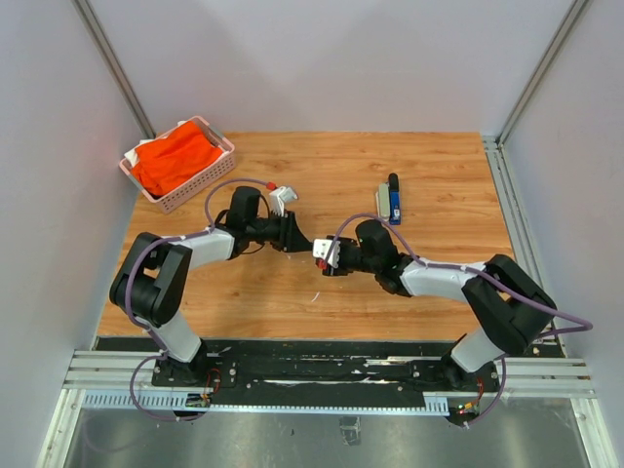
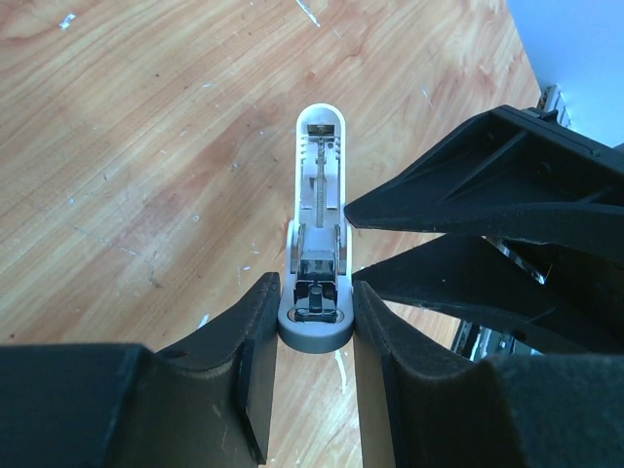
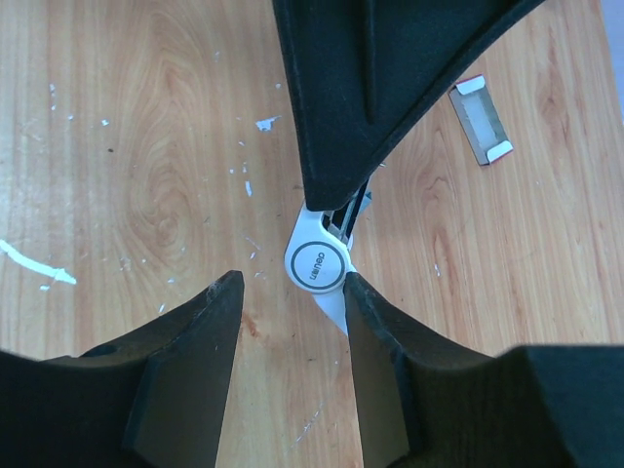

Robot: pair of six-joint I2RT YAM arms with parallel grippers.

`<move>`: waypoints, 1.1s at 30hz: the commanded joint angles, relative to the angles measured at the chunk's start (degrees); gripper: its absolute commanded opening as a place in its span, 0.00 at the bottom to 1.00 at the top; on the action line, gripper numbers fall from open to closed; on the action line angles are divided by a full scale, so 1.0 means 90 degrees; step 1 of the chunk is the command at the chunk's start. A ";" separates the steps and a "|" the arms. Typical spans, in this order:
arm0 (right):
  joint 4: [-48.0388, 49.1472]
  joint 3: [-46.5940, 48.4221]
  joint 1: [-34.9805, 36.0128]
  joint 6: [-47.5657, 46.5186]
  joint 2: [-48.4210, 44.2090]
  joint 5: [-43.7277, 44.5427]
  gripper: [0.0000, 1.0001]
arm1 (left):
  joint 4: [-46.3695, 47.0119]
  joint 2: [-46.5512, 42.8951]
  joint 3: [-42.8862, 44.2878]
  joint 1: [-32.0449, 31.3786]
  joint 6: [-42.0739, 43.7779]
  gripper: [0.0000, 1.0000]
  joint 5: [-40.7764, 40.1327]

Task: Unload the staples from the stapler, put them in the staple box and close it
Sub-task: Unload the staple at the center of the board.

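Pinching the grey hinge end of the stapler (image 2: pixel 320 195) from both sides, the left tool (image 2: pixel 314 292) is gripping it tightly and holding it over the middle of the bench (image 2: pixel 146 146), between the two arms. The white body is pointing away from that tool with its channel facing up, so the spring and pusher are lying exposed. That pose seems meant to give the other arm a way in. Whether the staples are sitting in the channel I cannot tell.

The right tool (image 3: pixel 292 283) is facing the stapler from the right, its jaws standing partly apart and holding nothing. The stapler's round end is showing between its fingers, very near one of them.

The left tool's own finger is crowding the space above the stapler, and I judge it the main thing in the way.

A small grey-green box (image 3: pixel 481 120) is lying far right on the bench, just beside a slim blue-and-black object (image 1: pixel 394 198). A pink basket (image 1: pixel 200 190) holding an orange cloth (image 1: pixel 175 156) is sitting at the far left. All are well apart from the work.
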 commanded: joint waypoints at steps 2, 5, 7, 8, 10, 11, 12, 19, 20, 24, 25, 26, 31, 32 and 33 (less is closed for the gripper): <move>0.0485 0.0273 0.0230 0.0373 0.0173 0.0588 0.48 | 0.0344 0.0032 0.0093 -0.0003 -0.0146 0.00 0.0463; 0.0431 0.0327 0.0309 0.0407 0.0229 0.0661 0.48 | 0.0365 0.0040 0.0092 -0.0006 -0.0148 0.00 0.0492; 0.0439 0.0354 0.0341 0.0451 0.0277 0.0714 0.49 | 0.0375 0.0046 0.0082 -0.0007 -0.0129 0.00 0.0529; 0.0440 0.0366 0.0357 0.0470 0.0313 0.0755 0.49 | 0.0383 0.0051 0.0081 -0.0006 -0.0127 0.00 0.0541; 0.0429 0.0411 0.0399 0.0493 0.0385 0.0889 0.49 | 0.0386 0.0050 0.0073 -0.0001 -0.0136 0.00 0.0558; 0.0425 0.0437 0.0409 0.0502 0.0411 0.0974 0.49 | 0.0394 0.0050 0.0080 -0.0006 -0.0147 0.00 0.0567; 0.0409 0.0456 0.0410 0.0516 0.0428 0.1040 0.49 | 0.0393 0.0043 0.0073 -0.0001 -0.0151 0.00 0.0572; 0.0294 0.0536 0.0411 0.0602 0.0384 0.1396 0.45 | 0.0418 0.0061 0.0055 0.0046 -0.0178 0.00 0.0553; 0.0280 0.0549 0.0422 0.0611 0.0381 0.1401 0.44 | 0.0433 0.0068 0.0046 0.0054 -0.0178 0.00 0.0558; 0.0181 0.0610 0.0419 0.0659 0.0403 0.1373 0.37 | 0.0434 0.0080 0.0046 0.0074 -0.0178 0.00 0.0568; 0.0151 0.0630 0.0418 0.0664 0.0411 0.1375 0.34 | 0.0434 0.0089 0.0048 0.0082 -0.0170 0.00 0.0572; 0.0122 0.0652 0.0418 0.0676 0.0420 0.1395 0.32 | 0.0433 0.0096 0.0047 0.0087 -0.0164 0.00 0.0580; 0.0052 0.0694 0.0414 0.0675 0.0393 0.1417 0.26 | 0.0429 0.0133 0.0048 0.0108 -0.0170 0.00 0.0593; 0.0036 0.0705 0.0410 0.0678 0.0374 0.1421 0.26 | 0.0439 0.0141 0.0052 0.0117 -0.0170 0.00 0.0599; 0.0012 0.0720 0.0416 0.0679 0.0361 0.1420 0.25 | 0.0444 0.0159 0.0061 0.0128 -0.0178 0.01 0.0593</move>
